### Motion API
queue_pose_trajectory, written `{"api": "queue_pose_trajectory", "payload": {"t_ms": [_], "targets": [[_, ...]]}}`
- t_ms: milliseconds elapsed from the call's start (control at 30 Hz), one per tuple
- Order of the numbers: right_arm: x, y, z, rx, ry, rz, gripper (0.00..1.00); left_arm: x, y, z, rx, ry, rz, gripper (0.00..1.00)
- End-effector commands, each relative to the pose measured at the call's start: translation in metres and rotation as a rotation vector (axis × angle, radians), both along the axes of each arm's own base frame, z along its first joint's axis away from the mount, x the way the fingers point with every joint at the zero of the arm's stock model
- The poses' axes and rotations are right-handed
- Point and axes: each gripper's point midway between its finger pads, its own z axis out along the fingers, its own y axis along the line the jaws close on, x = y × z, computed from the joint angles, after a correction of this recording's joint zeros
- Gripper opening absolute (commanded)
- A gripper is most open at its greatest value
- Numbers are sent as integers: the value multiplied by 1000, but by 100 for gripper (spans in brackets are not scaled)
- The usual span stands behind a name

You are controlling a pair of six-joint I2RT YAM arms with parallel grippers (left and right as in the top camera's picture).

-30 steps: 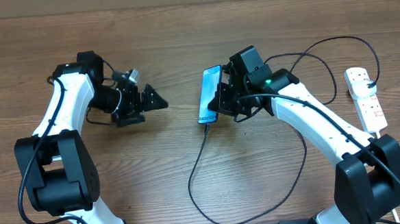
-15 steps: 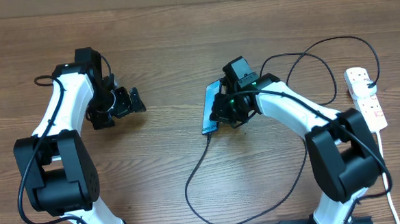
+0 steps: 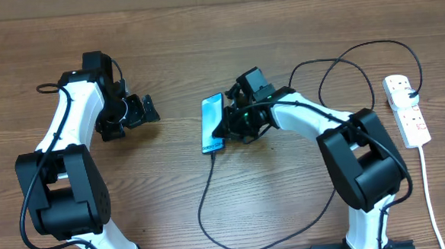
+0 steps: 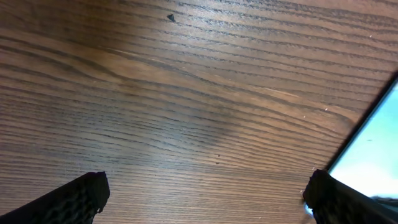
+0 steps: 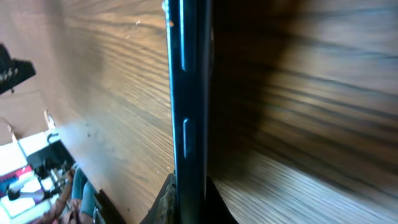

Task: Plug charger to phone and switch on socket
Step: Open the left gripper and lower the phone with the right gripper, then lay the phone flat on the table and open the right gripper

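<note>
- Jaws spread and empty, the left gripper [image 3: 139,113] hovers over bare table.
- Mid-table, the phone [image 3: 212,123] appears plugged in, the charger [image 3: 200,196] trailing from its lower end.
- The right gripper [image 3: 234,122] pinches the phone.
- Far right, the socket [image 3: 406,113] likely needs its switch pressed next.

Wooden table [image 4: 186,93] fills view; end effector [image 4: 205,196] fingertips spread wide; phone [image 4: 373,155] at right edge.

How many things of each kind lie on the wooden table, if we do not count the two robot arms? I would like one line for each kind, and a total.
slim smartphone with a blue-teal screen: 1
long thin black charger cable: 1
white power strip with red switches: 1
Total: 3
</note>
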Motion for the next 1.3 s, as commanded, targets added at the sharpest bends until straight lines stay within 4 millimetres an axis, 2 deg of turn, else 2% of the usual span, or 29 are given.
{"api": "queue_pose_trajectory", "payload": {"t_ms": [0, 200, 367, 633, 733, 967, 1000, 1033, 1067, 1133, 1167, 1267], "targets": [[-12, -4, -38, -96, 18, 14, 4, 2, 4, 7, 14, -20, 18, 100], [-5, 13, -35, -50, -89, 73, 8, 2, 4, 7, 15, -20, 18, 100], [-7, 23, -43, -41, -96, 84, 8, 2, 4, 7, 14, -20, 18, 100], [1, 19, -49, -81, -107, 40, 8, 2, 4, 7, 14, -19, 18, 100], [1, 18, -49, -88, -111, 36, 17, 2, 4, 7, 14, -20, 18, 100], [0, 17, -50, -94, -106, 36, 18, 2, 4, 7, 15, -20, 18, 100], [0, 17, -50, -94, -106, 36, 20, 2, 4, 7, 14, -20, 18, 100], [0, 17, -50, -94, -106, 36, 29, 2, 4, 7, 15, -20, 18, 100], [0, 17, -50, -94, -106, 36, 33, 2, 4, 7, 14, -19, 18, 100], [2, 15, -51, -103, -112, 31, 38, 2, 4, 7, 14, -19, 18, 100], [4, 13, -52, -113, -116, 24, 48, 2, 4, 7, 15, -20, 18, 100], [5, 12, -52, -116, -117, 20, 54, 2, 4, 7, 14, -19, 18, 100]]}}
